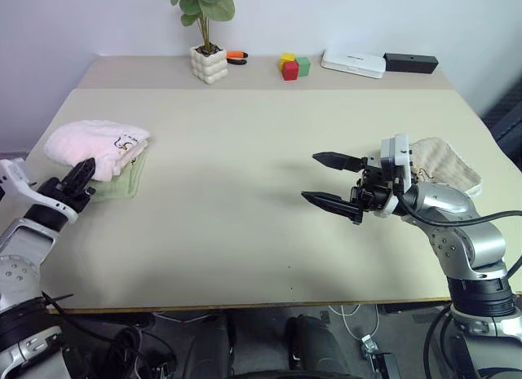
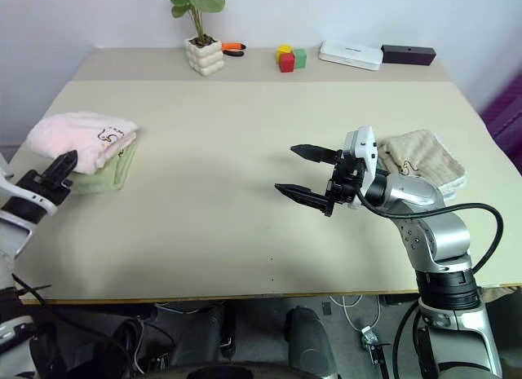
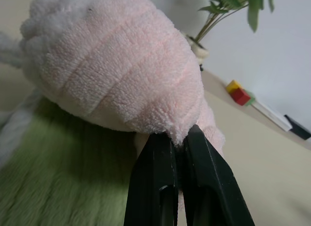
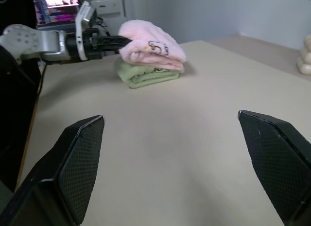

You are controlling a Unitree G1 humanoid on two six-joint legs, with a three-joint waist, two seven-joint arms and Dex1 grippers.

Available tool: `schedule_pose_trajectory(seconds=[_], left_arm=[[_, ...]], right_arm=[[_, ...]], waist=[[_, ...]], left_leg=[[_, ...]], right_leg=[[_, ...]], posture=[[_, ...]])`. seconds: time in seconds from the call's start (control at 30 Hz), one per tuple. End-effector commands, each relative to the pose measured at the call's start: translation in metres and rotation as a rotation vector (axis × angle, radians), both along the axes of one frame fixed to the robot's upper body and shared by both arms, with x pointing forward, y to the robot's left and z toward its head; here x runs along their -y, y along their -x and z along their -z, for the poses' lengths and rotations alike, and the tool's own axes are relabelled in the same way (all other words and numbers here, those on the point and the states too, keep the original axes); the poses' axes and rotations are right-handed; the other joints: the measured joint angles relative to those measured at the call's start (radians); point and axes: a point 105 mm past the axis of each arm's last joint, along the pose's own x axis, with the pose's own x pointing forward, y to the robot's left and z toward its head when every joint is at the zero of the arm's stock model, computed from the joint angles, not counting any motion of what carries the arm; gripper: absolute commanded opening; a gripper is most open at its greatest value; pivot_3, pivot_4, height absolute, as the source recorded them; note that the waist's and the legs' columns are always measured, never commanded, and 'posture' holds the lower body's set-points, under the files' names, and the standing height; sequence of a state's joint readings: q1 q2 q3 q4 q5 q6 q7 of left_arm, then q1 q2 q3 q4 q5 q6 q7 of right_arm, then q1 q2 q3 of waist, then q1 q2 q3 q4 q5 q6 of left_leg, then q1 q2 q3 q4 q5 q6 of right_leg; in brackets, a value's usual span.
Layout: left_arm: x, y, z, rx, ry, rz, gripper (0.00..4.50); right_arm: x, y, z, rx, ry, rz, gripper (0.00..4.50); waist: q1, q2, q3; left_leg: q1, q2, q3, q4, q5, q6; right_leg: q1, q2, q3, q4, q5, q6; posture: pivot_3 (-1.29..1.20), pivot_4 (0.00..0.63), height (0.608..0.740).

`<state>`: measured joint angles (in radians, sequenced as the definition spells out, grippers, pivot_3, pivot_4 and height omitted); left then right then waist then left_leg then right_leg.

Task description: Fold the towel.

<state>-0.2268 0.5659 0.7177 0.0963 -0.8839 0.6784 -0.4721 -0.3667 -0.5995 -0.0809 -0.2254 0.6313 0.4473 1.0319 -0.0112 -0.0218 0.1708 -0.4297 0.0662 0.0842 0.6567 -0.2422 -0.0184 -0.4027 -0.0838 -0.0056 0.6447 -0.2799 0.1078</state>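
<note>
Fingers of the left gripper (image 3: 182, 138) pinch the soft, floppy pink towel's (image 1: 98, 143) edge; right gripper (image 1: 334, 182) gapes.

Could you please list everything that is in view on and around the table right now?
pink towel: one, pale pink, folded on top of the green towel at the table's left edge
green towel: one, light green, folded, under the pink towel
beige towel: one, tan, folded at the table's right edge, behind the right hand
table: one, beige
potted plant: one, green leaves in a white bumpy pot, far side
orange tool: one, orange and black, beside the pot
blocks: three, yellow, red and green, far side
white box: one, far right
black box: one, beside the white box
left hand: shut on the pink towel's edge
right hand: open, above bare table, holding nothing
</note>
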Motion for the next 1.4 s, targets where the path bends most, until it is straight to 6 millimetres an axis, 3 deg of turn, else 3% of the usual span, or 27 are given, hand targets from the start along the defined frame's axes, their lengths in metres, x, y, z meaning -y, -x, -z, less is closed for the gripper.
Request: schedule_pose_trajectory(seconds=[0.03, 0.13, 0.33, 0.37, 0.43, 0.57, 0.7, 0.77, 0.9, 0.97, 1.1, 1.33, 1.4], left_arm=[[-0.001, 0.009, -0.008, 0.034, -0.033, -0.033, 0.05], [-0.001, 0.013, -0.003, 0.033, 0.02, -0.049, 0.95], [-0.002, 0.018, 0.001, 0.035, 0.071, -0.087, 4.11], [-0.002, 0.019, 0.002, 0.032, 0.075, -0.086, 4.46], [0.0, 0.028, 0.007, 0.018, 0.096, -0.066, 4.46], [0.023, 0.06, 0.019, -0.056, 0.168, 0.094, 4.46], [0.026, 0.084, 0.014, -0.069, 0.222, 0.177, 4.46], [0.052, 0.093, 0.003, -0.051, 0.186, 0.351, 4.46], [0.077, 0.075, -0.021, 0.062, -0.054, 0.459, 4.46], [0.102, 0.068, -0.031, 0.107, -0.156, 0.59, 4.46], [0.136, 0.055, -0.027, 0.144, -0.366, 0.763, 4.46], [0.15, 0.005, -0.022, 0.22, -0.431, 0.774, 4.46], [0.155, -0.004, -0.019, 0.242, -0.444, 0.814, 4.46]], right_arm=[[0.0, -0.001, -0.01, 0.049, -0.002, -0.006, 4.5], [0.0, -0.001, -0.01, 0.052, 0.002, -0.006, 4.5], [0.001, -0.003, -0.01, 0.056, 0.005, -0.004, 4.5], [0.001, -0.003, -0.01, 0.056, 0.005, -0.003, 4.5], [0.001, -0.002, -0.009, 0.056, 0.004, -0.003, 4.5], [0.003, -0.003, -0.009, 0.052, -0.002, 0.001, 4.5], [0.008, -0.005, -0.007, 0.045, -0.002, 0.007, 4.5], [0.01, -0.005, -0.006, 0.038, -0.006, 0.011, 4.5], [0.015, -0.003, -0.002, 0.025, 0.002, 0.033, 4.5], [0.017, -0.001, 0.0, 0.028, 0.018, 0.048, 4.5], [0.025, 0.004, -0.001, 0.042, 0.046, 0.07, 4.5], [0.036, 0.009, -0.011, 0.065, 0.056, 0.118, 4.5], [0.029, 0.016, -0.012, 0.076, 0.055, 0.139, 4.5]], waist=[[-0.001, 0.0, 0.0], [0.0, 0.0, 0.0], [-0.001, 0.0, 0.0], [-0.001, 0.0, 0.0], [-0.003, 0.0, 0.0], [-0.009, 0.0, 0.0], [-0.004, -0.001, 0.0], [-0.001, -0.001, 0.0], [0.006, 0.002, -0.001], [0.001, 0.002, -0.002], [-0.006, 0.003, -0.001], [0.0, 0.004, -0.001], [0.001, 0.004, -0.001]], left_leg=[[0.0, 0.0, 0.0, 0.0, 0.0, 0.0], [0.0, 0.0, 0.0, -0.001, 0.0, 0.0], [0.0, 0.0, 0.0, -0.001, 0.0, 0.0], [0.0, 0.0, 0.0, -0.001, 0.0, 0.0], [0.0, 0.0, 0.0, -0.002, 0.0, 0.0], [0.002, 0.0, 0.002, -0.006, 0.0, 0.0], [0.003, 0.0, 0.001, -0.006, 0.0, -0.001], [0.003, 0.0, 0.0, -0.006, 0.0, -0.001], [0.003, -0.002, 0.001, -0.008, -0.002, -0.005], [0.003, -0.002, 0.001, -0.009, -0.002, -0.005], [0.002, -0.003, 0.008, -0.011, -0.002, 0.002], [0.002, -0.001, 0.014, -0.01, -0.002, 0.004], [0.002, -0.001, 0.014, -0.01, -0.002, 0.003]], right_leg=[[0.0, 0.0, 0.0, 0.0, 0.0, 0.0], [0.0, 0.0, 0.0, 0.0, 0.0, 0.0], [-0.001, -0.001, 0.0, 0.0, 0.0, -0.001], [-0.001, -0.001, 0.0, 0.0, 0.0, -0.001], [-0.001, -0.001, 0.001, 0.0, 0.0, -0.001], [-0.003, -0.004, 0.001, -0.001, -0.001, -0.001], [-0.003, -0.004, 0.001, -0.001, -0.003, -0.006], [-0.004, -0.005, 0.0, -0.001, -0.003, -0.006], [-0.005, -0.012, -0.001, -0.008, -0.002, -0.009], [-0.004, -0.012, -0.001, -0.011, -0.001, -0.011], [-0.001, -0.013, -0.001, -0.015, 0.0, -0.012], [-0.002, -0.006, -0.001, -0.014, 0.001, -0.01], [-0.002, -0.004, -0.001, -0.013, 0.001, -0.009]], posture=[[0.0, 0.15, 0.735], [0.0, 0.15, 0.735], [0.0, 0.15, 0.735], [0.0, 0.15, 0.735], [0.0, 0.15, 0.735], [0.0, 0.15, 0.735], [0.0, 0.15, 0.735], [0.0, 0.15, 0.735], [0.0, 0.15, 0.735], [0.0, 0.15, 0.735], [0.0, 0.15, 0.735], [0.0, 0.15, 0.735], [0.0, 0.15, 0.735]])
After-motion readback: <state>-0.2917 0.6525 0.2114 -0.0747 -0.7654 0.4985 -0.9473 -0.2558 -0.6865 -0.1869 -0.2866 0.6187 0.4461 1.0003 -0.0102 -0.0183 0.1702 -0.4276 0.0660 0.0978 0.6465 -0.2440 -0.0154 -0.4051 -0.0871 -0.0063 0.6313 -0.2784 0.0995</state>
